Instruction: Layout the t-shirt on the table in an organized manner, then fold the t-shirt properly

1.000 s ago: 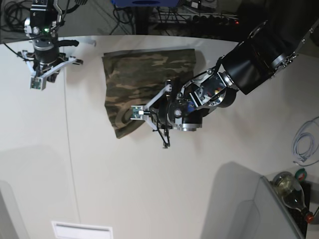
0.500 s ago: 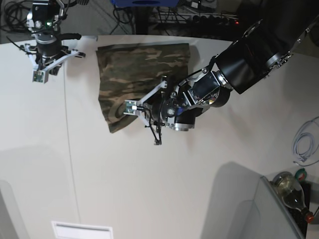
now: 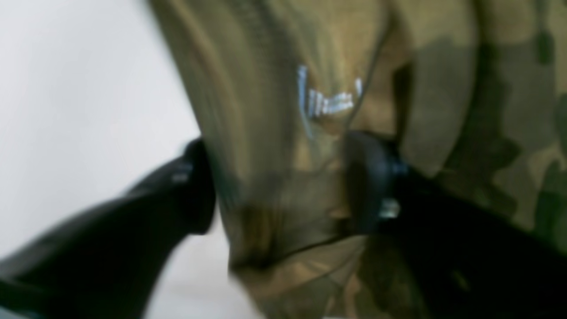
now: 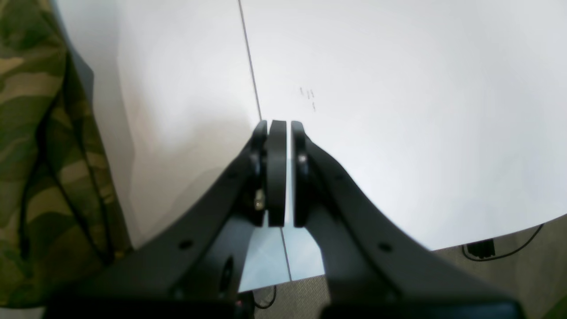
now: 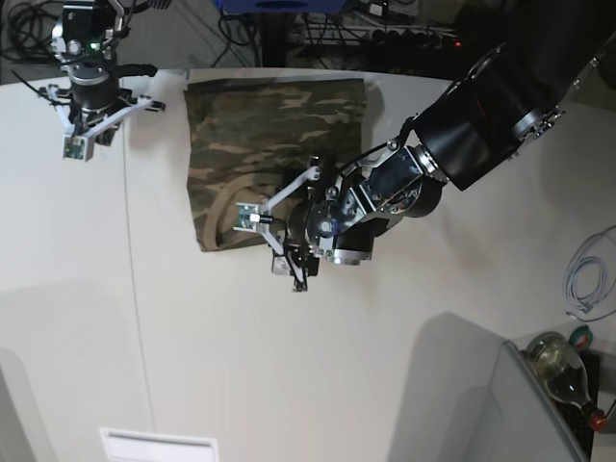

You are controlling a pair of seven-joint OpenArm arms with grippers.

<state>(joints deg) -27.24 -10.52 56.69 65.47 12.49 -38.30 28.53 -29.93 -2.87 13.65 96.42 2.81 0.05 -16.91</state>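
The camouflage t-shirt (image 5: 274, 135) lies folded in a rough rectangle on the white table (image 5: 385, 318), near its far edge. My left gripper (image 5: 271, 248) hovers at the shirt's near edge with its jaws spread wide. The blurred left wrist view shows the t-shirt (image 3: 443, 88) with its tan collar and neck label (image 3: 330, 99), and cloth lying between the parted fingers of the left gripper (image 3: 283, 181). My right gripper (image 5: 79, 140) is off to the shirt's left. The right wrist view shows the right gripper (image 4: 279, 133) shut on nothing above the table's dark seam (image 4: 248, 57), the t-shirt (image 4: 40, 155) beside it.
The table's far curved edge runs just behind the shirt, with cables (image 5: 318, 29) on the floor beyond. A grey cable (image 5: 589, 279) lies at the right edge. A bottle (image 5: 563, 371) and a grey panel (image 5: 481, 404) stand at the lower right.
The left gripper has opened and let go of the shirt's near edge. That edge now lies flat on the table. The left arm has shifted slightly nearer and to the left.
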